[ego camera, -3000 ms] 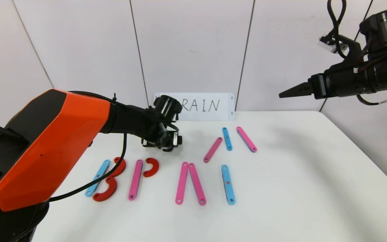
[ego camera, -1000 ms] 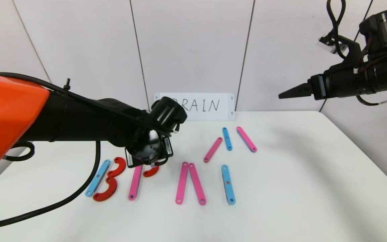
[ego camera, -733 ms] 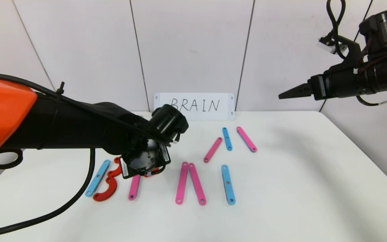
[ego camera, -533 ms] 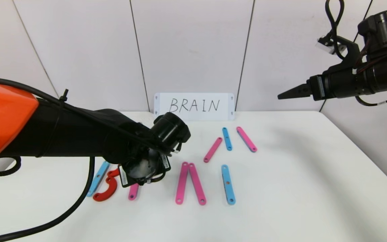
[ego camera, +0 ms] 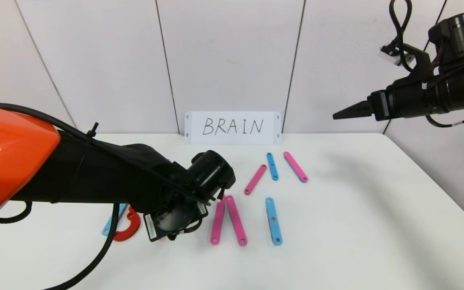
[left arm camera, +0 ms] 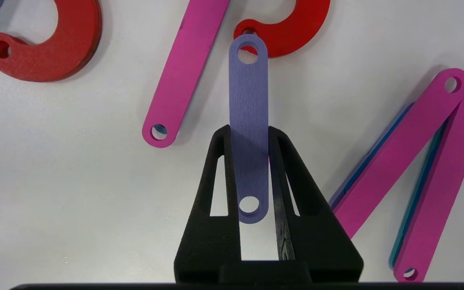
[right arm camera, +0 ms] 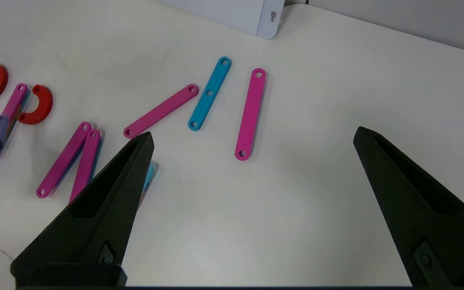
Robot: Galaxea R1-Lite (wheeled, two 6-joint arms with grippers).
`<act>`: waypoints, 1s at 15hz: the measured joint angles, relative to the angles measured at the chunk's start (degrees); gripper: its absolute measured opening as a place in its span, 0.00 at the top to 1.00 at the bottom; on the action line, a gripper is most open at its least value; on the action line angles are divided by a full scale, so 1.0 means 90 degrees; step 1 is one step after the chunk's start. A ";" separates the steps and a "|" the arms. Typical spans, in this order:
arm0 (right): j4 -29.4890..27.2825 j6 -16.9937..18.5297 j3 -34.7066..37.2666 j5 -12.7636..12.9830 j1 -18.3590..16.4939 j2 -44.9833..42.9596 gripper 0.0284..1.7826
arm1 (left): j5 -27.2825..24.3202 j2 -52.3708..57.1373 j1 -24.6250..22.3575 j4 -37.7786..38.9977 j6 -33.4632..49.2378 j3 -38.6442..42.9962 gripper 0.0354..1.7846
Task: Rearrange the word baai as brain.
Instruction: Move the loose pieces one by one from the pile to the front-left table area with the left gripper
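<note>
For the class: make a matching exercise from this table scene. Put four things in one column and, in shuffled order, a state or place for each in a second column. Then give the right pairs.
Column A
1. purple strip
2. right gripper
3. BRAIN sign
4. red curve

Column B
a. stands at the table's far edge, by the wall
b. pinched between the left gripper's fingers
c. lies flat on the table by a pink strip
d. raised above the table, fingers wide apart

Pairs: 1-b, 2-d, 3-a, 4-c
</note>
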State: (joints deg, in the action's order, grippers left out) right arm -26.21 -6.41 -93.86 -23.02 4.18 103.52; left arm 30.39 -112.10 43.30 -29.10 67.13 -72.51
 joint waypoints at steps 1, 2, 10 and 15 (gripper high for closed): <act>0.0000 0.0000 0.0000 0.0000 0.0000 0.0000 0.03 | -0.0003 -0.0018 0.0009 0.0003 0.0026 0.0027 0.86; 0.0000 0.0000 0.0000 0.0001 -0.0003 0.0000 0.03 | -0.0003 -0.0051 0.0020 0.0008 0.0034 0.0066 0.86; 0.0000 0.0003 0.0000 0.0000 -0.0005 0.0000 0.03 | -0.0024 -0.0268 0.0064 0.0049 0.0114 0.0176 0.86; 0.0000 0.0003 0.0000 0.0000 -0.0008 -0.0005 0.03 | -0.0035 -0.0303 0.0058 0.0054 0.0114 0.0173 0.86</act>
State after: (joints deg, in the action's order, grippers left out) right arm -26.21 -6.39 -93.86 -23.02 4.11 103.47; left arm 30.07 -114.84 43.83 -28.61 68.16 -70.95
